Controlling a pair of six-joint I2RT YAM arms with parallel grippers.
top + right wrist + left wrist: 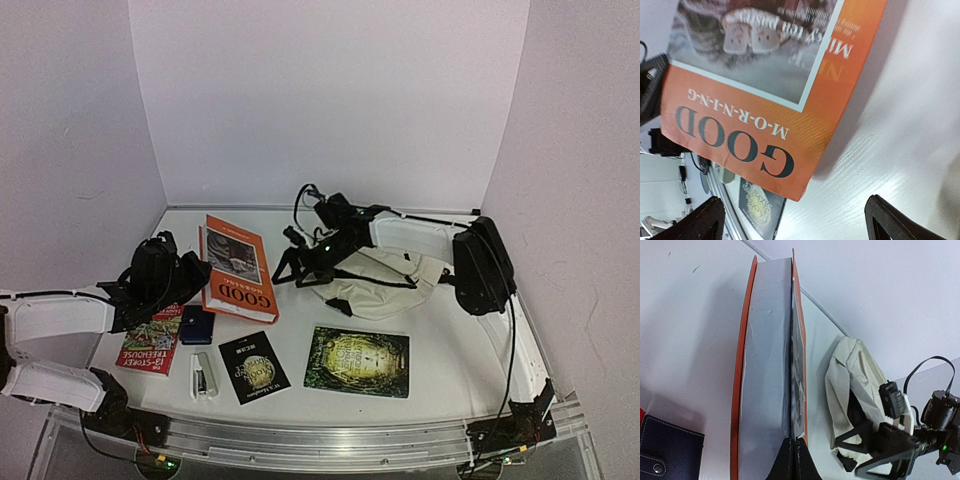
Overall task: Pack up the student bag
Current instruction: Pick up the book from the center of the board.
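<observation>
Left wrist view: left jaws tight on orange book (765,365) edge, right jaws wide apart, student bag (840,380) partly hidden.

The big book (238,268) is bright orange with dark grey GOOD and white MORNING lettering and a greyish photo in a white frame, and the student bag (385,285) is cream with black straps and zip lines. Down front there's a red paperback (152,340) with busy cartoon art, a navy wallet (667,452) with white stitching, a white stapler (204,377), a black booklet (253,367) with a gold round emblem, and a dark green book (358,361) glowing yellow in the middle. It's all on a white table (450,350).
</observation>
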